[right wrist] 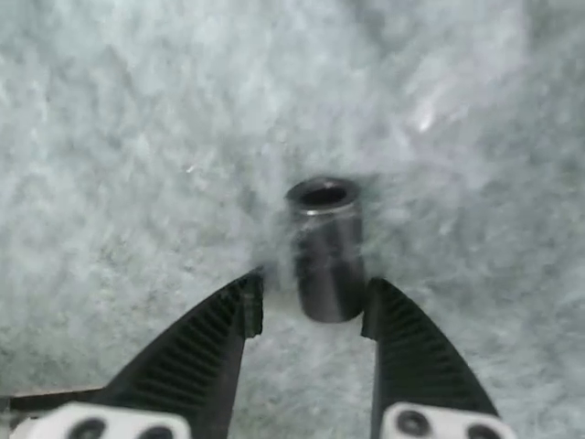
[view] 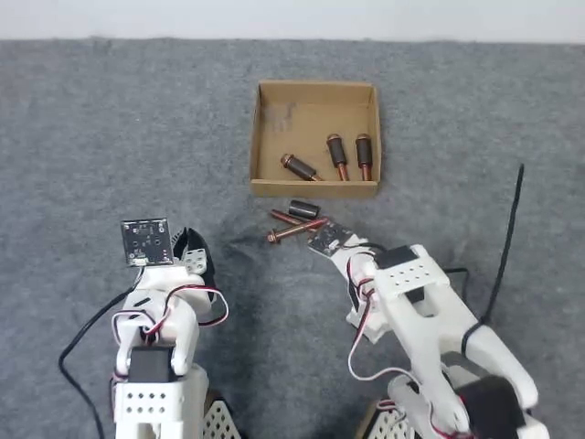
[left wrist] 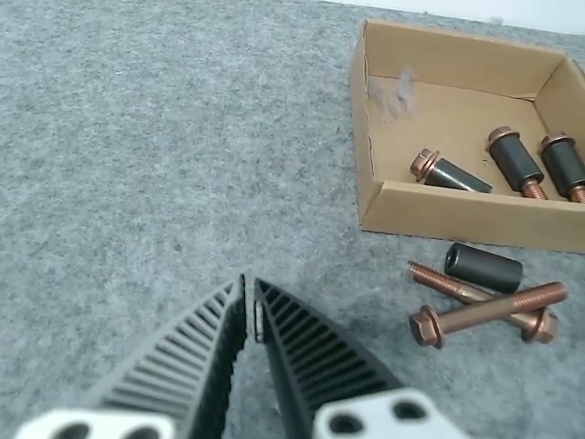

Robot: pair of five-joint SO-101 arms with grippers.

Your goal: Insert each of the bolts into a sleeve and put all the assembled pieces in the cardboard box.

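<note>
R gripper (right wrist: 314, 283) spread astride sleeve (right wrist: 324, 229), L gripper (left wrist: 249, 282) closed, 2 bolts (left wrist: 484, 311) loose

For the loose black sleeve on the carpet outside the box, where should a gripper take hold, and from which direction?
Grip the sleeve across its mid-body, from above, a finger on each long side. It lies on its side, so both curved walls are exposed and the bore is left free. The right gripper is open, flanking its near end.
</note>
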